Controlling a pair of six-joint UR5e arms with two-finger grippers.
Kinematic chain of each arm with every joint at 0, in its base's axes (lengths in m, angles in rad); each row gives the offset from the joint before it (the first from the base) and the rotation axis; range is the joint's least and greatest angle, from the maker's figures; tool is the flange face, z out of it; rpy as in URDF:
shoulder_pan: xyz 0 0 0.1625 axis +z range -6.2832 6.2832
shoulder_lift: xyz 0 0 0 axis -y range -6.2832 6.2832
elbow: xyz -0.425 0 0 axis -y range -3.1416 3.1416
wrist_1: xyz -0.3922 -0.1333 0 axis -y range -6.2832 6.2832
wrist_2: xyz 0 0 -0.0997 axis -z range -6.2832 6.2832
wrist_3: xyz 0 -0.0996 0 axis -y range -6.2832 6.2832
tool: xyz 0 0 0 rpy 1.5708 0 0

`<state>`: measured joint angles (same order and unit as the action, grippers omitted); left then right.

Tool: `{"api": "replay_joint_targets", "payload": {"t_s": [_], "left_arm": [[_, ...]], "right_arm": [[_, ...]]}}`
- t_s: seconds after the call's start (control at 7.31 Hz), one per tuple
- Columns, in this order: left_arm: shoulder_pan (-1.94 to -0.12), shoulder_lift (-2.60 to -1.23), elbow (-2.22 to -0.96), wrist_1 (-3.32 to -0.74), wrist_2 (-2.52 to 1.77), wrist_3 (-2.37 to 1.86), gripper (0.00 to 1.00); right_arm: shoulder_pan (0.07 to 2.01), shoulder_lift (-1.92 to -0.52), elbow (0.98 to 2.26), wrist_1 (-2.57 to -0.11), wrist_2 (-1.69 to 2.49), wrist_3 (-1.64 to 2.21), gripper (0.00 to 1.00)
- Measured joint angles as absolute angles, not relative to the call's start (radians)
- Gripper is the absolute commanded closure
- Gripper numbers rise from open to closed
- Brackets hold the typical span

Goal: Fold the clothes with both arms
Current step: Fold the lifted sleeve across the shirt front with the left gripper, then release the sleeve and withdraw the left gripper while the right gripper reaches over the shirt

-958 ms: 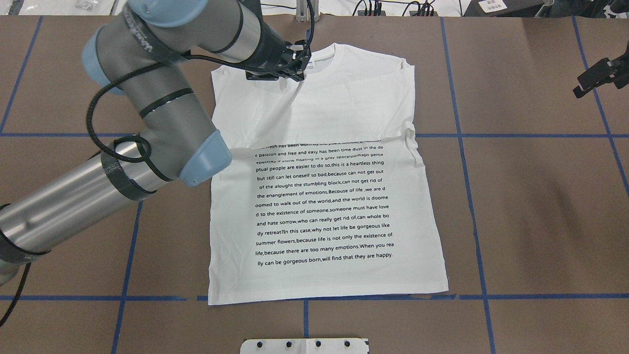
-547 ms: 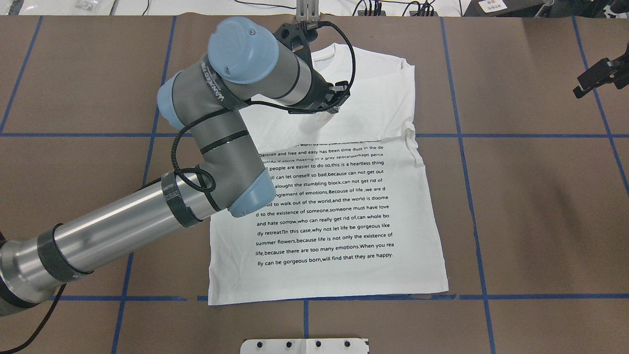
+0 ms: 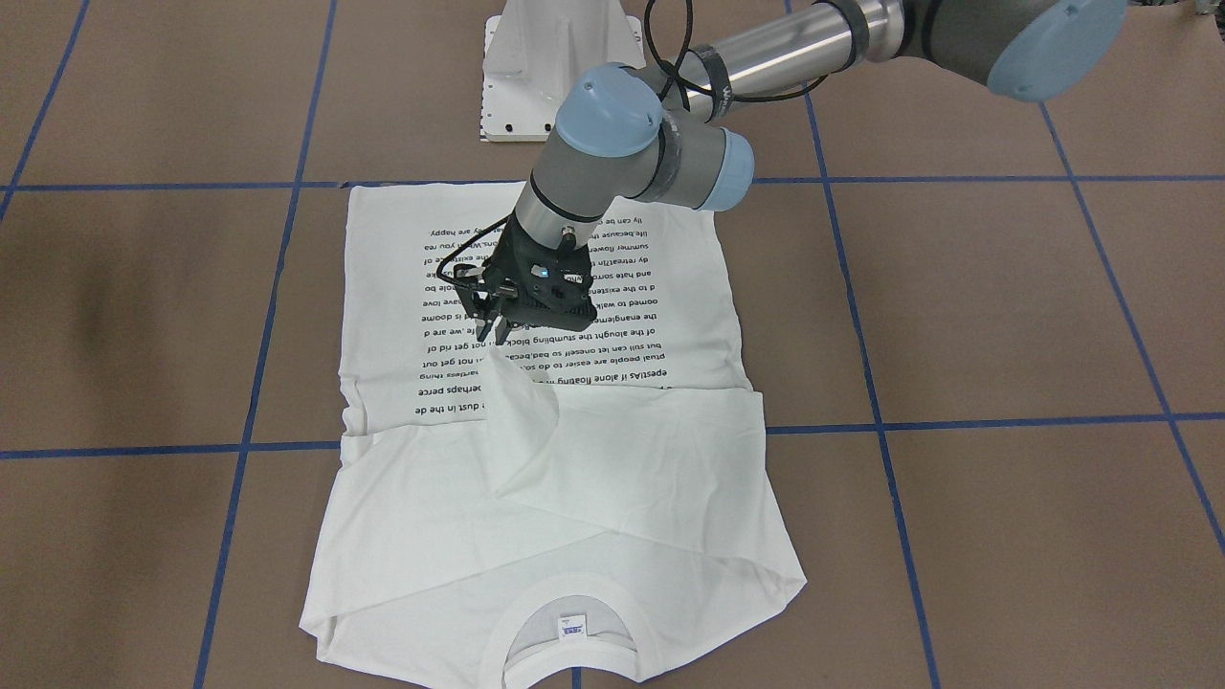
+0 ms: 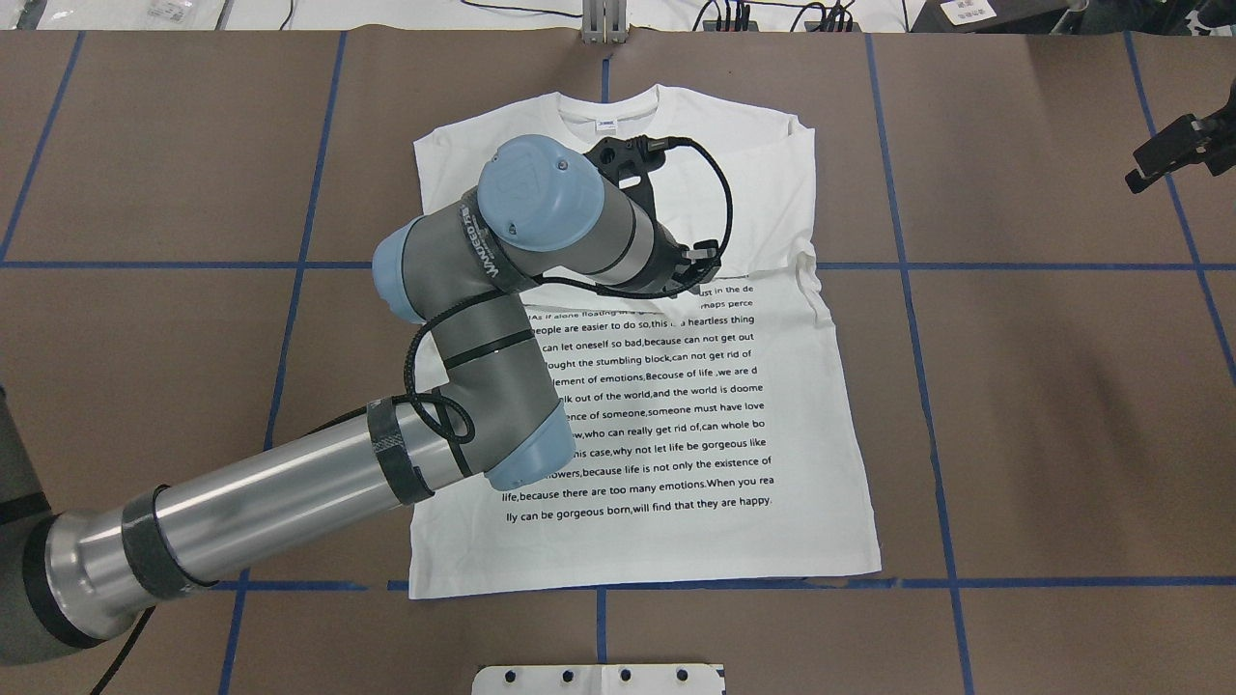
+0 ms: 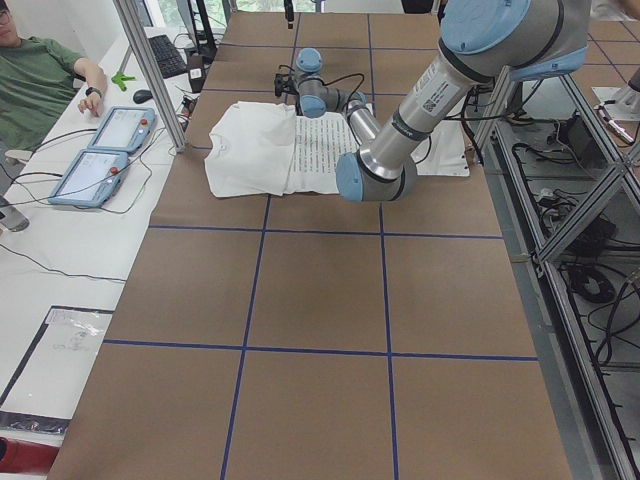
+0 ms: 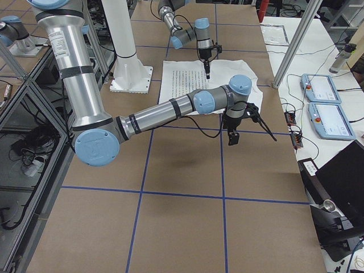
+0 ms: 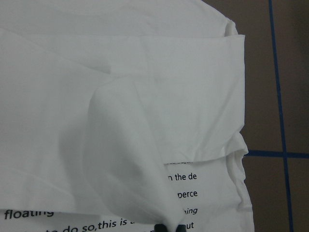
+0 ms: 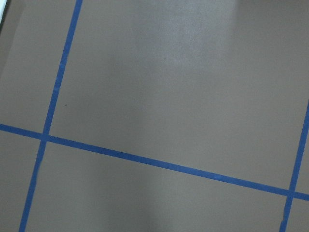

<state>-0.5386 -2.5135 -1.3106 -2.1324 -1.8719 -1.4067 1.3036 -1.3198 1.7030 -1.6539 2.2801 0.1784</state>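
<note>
The shirt lies flat in the middle of the table, hem toward the robot's edge and collar toward the far edge, with the neck label showing inside it. The printed lines face up on the half nearer the robot. A plain white layer lies across the collar half and hides the top lines of print.

The left arm reaches out over the shirt from the robot's left. The left gripper hangs above the printed lines, close to where the white layer ends, and points down. Its jaws are starting to open on a pinch of white cloth. In the wrist view the black fingertips sit slightly apart at the bottom with the cloth drawn into them. From that pinch a flap slopes down to the white layer, raised off the shirt and creased into a peak.

The right gripper hangs over bare table near the right edge, toward the far corner, well apart from the shirt. I cannot tell whether its jaws are open or closed. Its wrist camera sees only brown table and blue tape lines.

A white base stands at the robot's edge, just beyond the hem. A person sits at a side desk past the far edge.
</note>
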Motion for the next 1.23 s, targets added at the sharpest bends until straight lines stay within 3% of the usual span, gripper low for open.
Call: {"api": "replay_joint_targets", "payload": {"t_s": [0.41,0.96,1.23], "left_arm": [[-0.550,-2.484,-1.375,-2.042,-1.926,-1.293,0.00],[-0.792,-2.275,-1.587,-1.808,-2.076,-0.833,0.00],[-0.936,-2.157,-1.626,-1.779,-2.130,-0.570,0.00]], "right_arm": [[1.239,-1.256,1.710,-1.652,2.278,0.325,0.00],[1.016,-1.036,1.690,-1.656,2.184,0.612,0.00],[0.886,-0.865,1.570,-1.662,2.072,0.813,0.00]]}}
